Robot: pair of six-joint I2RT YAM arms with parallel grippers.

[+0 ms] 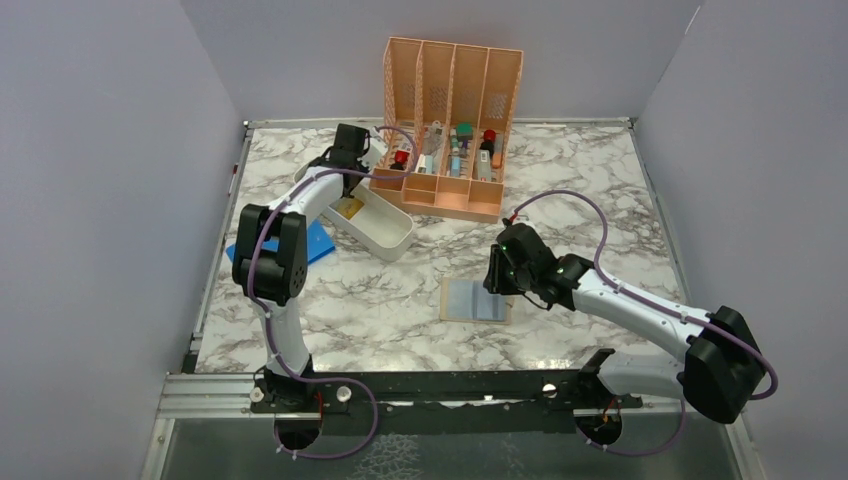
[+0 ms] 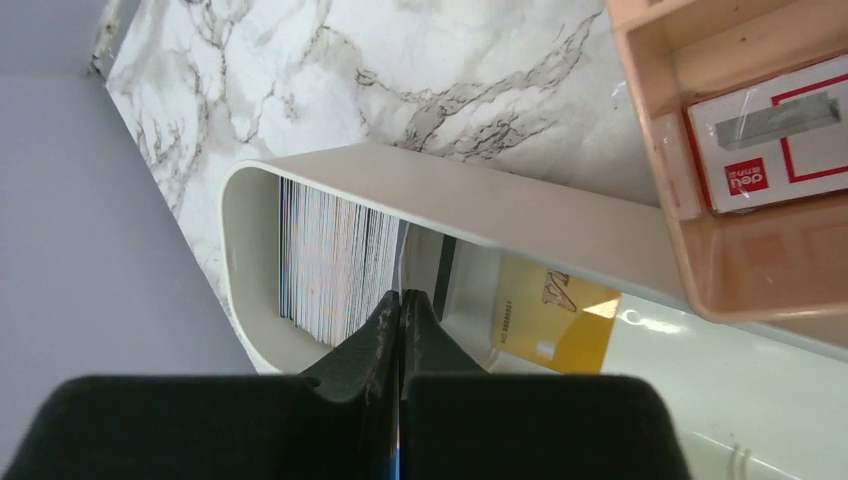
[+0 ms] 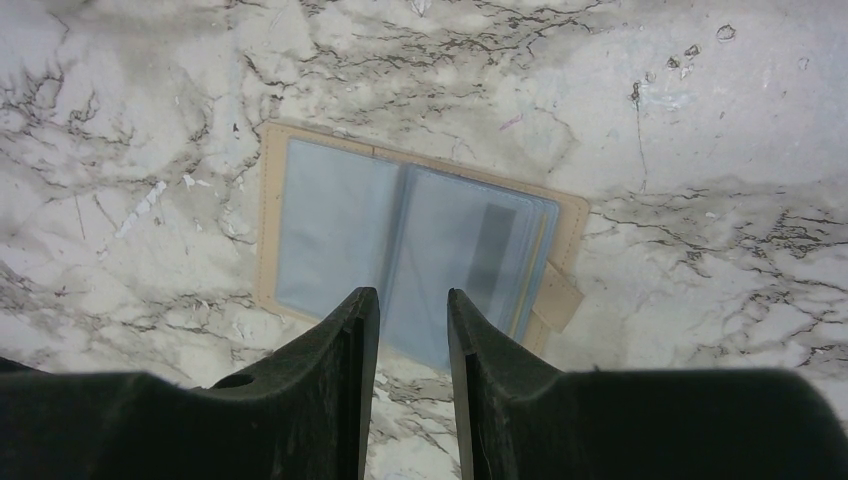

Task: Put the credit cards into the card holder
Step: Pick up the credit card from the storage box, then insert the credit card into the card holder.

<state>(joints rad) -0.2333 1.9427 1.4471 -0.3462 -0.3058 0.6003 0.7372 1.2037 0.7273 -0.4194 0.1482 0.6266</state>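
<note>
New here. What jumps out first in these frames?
The tall orange slotted rack at the back centre grabs the eye first. Just left of it, the left gripper is shut at the edge of a stack of credit cards standing in the white tray. Mid-table, the tan card holder lies open, with the right gripper open over it.

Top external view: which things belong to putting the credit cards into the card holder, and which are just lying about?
Job: credit cards, stacked on edge in the white tray, with a yellow card beside them; card holder, lying open.
Lying about: orange rack and its contents; blue sheet next to the tray.
</note>
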